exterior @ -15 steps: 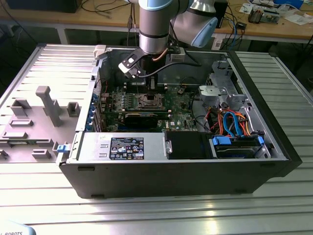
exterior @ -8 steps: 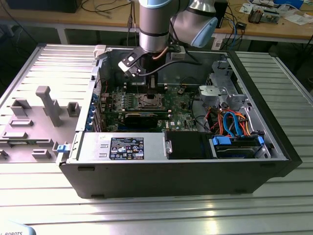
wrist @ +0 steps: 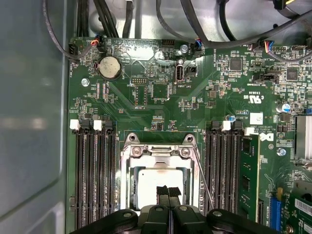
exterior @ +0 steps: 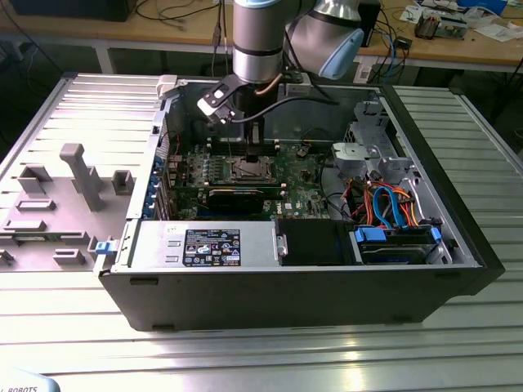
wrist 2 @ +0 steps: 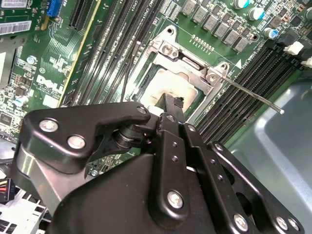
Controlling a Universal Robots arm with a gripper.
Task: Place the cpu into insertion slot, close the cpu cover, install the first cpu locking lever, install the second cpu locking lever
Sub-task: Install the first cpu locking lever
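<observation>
the gripper [wrist: 168, 190], fingers pressed together and empty, stands directly above the cpu [wrist: 148, 181], seated in the insertion slot [exterior: 249, 171] toward the scene's far side, framed by the cpu cover [wrist: 158, 151], with a thin lever [wrist: 203, 175] lying lengthwise just beside it.

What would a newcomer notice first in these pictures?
In the first wrist view the black gripper, jaws together, hangs right over the cpu, which lies inside the silver cpu cover on the green board. In the exterior view the robot arm reaches down into the open computer case.
</observation>
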